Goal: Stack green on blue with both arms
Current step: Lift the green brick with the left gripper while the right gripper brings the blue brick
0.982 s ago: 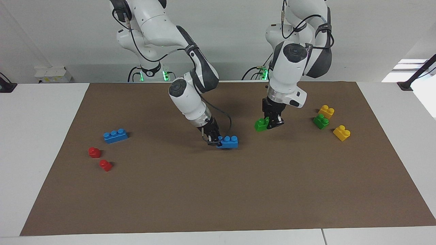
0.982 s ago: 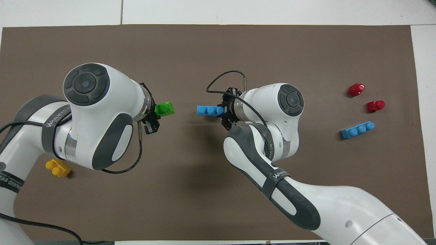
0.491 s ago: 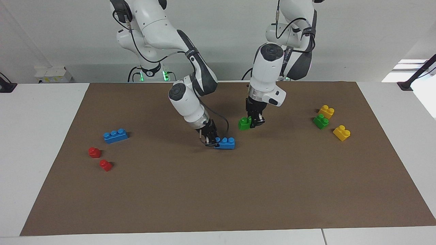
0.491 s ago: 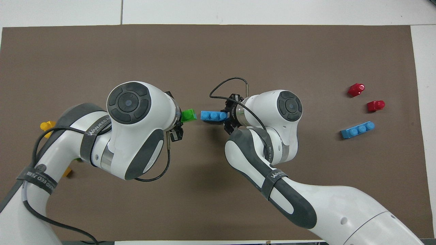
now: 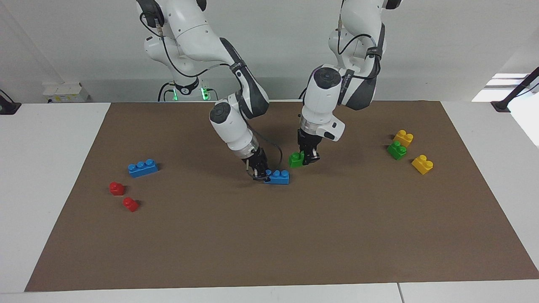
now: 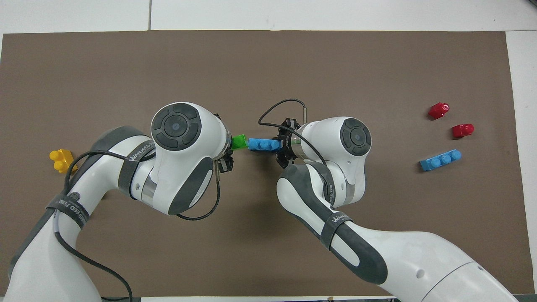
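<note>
My left gripper [image 5: 306, 159] is shut on a green two-stud brick [image 5: 296, 160] and holds it well above the brown mat; the brick also shows in the overhead view [image 6: 239, 141]. My right gripper [image 5: 260, 173] is shut on one end of a blue three-stud brick [image 5: 278, 176] at mid-mat, low at the mat's surface. In the overhead view the green brick nearly meets the free end of the blue brick [image 6: 263, 144]. In the facing view the green brick is higher than the blue one, beside its end, not on it.
A second green brick [image 5: 396, 150] lies between two yellow bricks [image 5: 403, 137] [image 5: 422, 164] toward the left arm's end. A second blue brick [image 5: 143, 168] and two red bricks [image 5: 116, 188] [image 5: 130, 204] lie toward the right arm's end.
My left gripper has carried the green brick toward the blue brick and lower, closing the gap. My right gripper has shifted the blue brick slightly.
</note>
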